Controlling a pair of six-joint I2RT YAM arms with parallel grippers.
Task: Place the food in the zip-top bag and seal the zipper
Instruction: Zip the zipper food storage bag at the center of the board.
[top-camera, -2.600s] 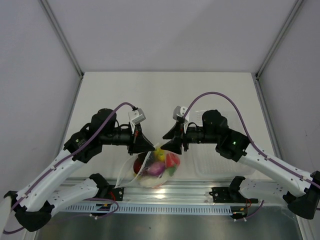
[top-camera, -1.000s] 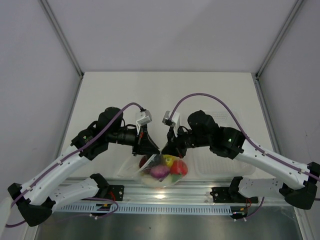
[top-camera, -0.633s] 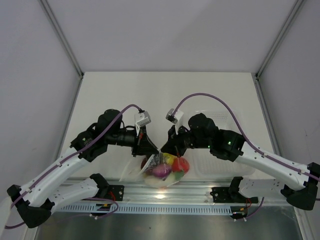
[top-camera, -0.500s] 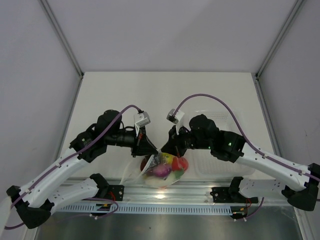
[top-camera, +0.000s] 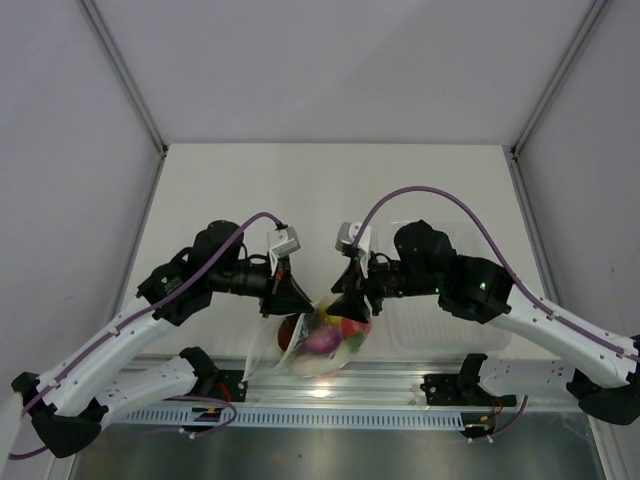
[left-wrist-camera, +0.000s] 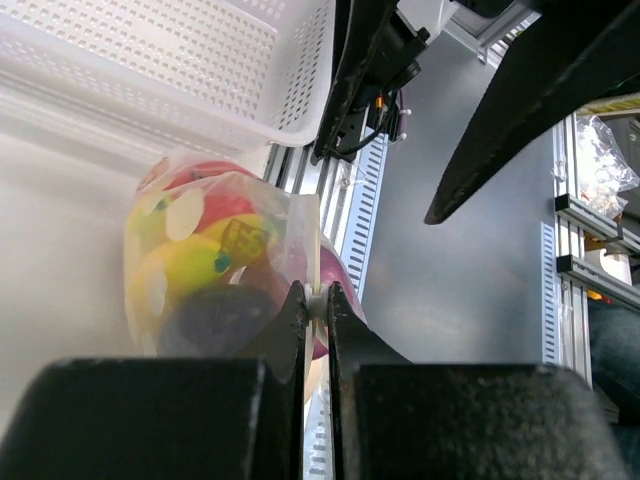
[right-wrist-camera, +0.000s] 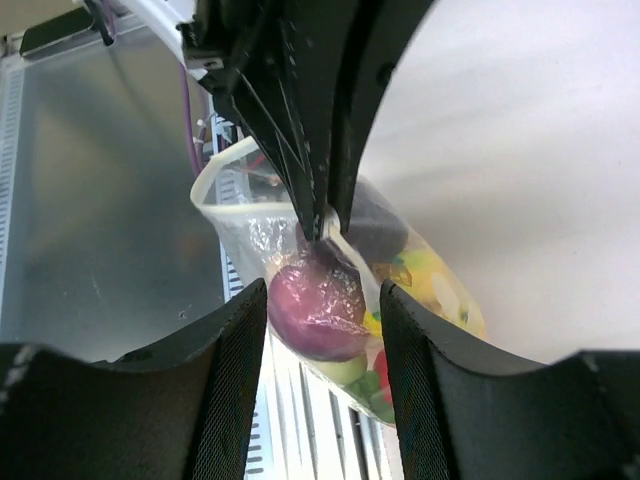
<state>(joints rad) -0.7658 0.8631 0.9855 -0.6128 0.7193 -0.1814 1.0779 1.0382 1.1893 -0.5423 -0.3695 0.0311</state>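
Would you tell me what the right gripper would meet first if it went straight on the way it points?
Probably the zip-top bag, at the purple piece bulging just below the left gripper's pinch, though depth is unclear.

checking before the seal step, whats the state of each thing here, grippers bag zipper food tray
left gripper, shut on the zipper
right gripper, open, close to the bag's top
zip-top bag, full, held by its mouth edge
zipper, pinched at one spot, looks unsealed beside the pinch
food, inside the bag
clear tray, upright, beside the bag
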